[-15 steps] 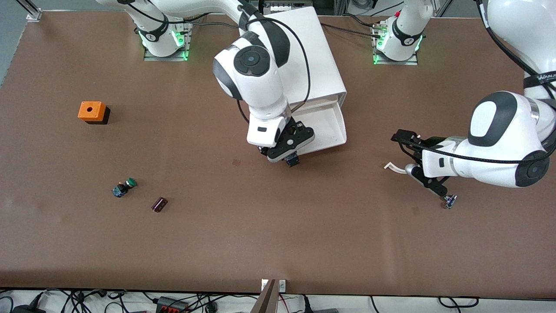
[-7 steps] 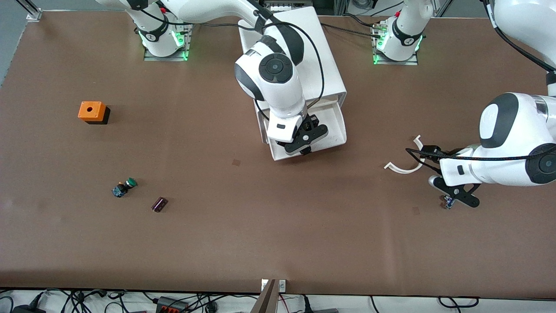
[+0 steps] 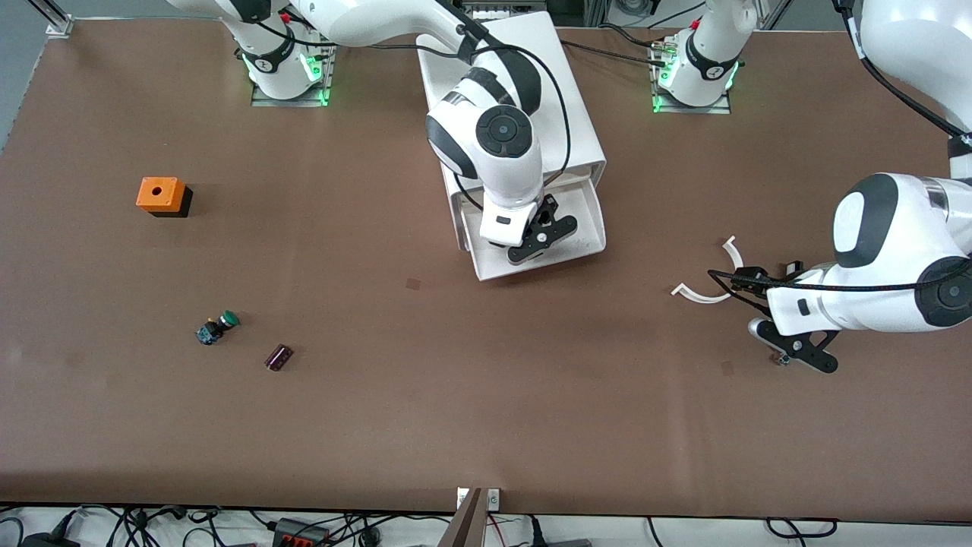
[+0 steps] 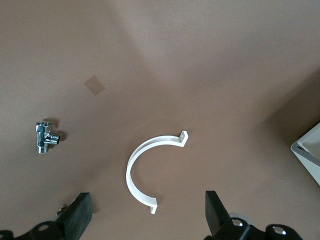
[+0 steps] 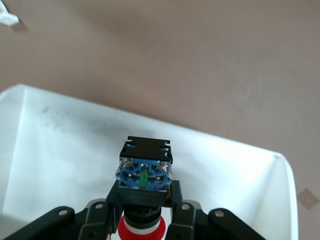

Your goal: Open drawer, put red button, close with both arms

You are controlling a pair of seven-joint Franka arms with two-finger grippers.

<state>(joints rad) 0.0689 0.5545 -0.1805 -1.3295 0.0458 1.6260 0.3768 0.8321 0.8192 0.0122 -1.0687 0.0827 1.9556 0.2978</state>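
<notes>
- Right gripper [image 3: 541,241] hangs over the open, shallow white plastic tray drawer [image 3: 592,220] pulled out of the boxy white cabinet [image 3: 566,106]. I read its jaws as clamped narrow on the small push-button switch with round red cap, black body and blue base [image 5: 144,192].
- Key relation: the red button sits directly between the jaws, and in the right wrist view the white drawer floor [image 5: 60,150] fills the space under it. Its long axis runs out along the jaws, blue base outward toward the drawer floor, red cap back toward the palm. My judgement: the release needs only a short drop and a parting of the jaws; no sideways travel.
- Button appearance: blue base shows a small green insert at its middle and metal contacts at the corners; only a sliver of the red cap shows below the black body.
- Risk, as I judge it: released base-first, the button may tip onto its side and roll toward a drawer wall.
- Left gripper [image 3: 801,351] is high over the brown counter [image 3: 456,395] at the left arm's end, well apart from the drawer, waiting. Jaws stand wide and empty in the left wrist view, with a white curved plastic clip [image 4: 150,172] and a small chrome tee fitting [image 4: 44,137] on the counter below.
- The right arm is plainly the nearer one to the drawer; I expect the left to travel for the two-armed close.
</notes>
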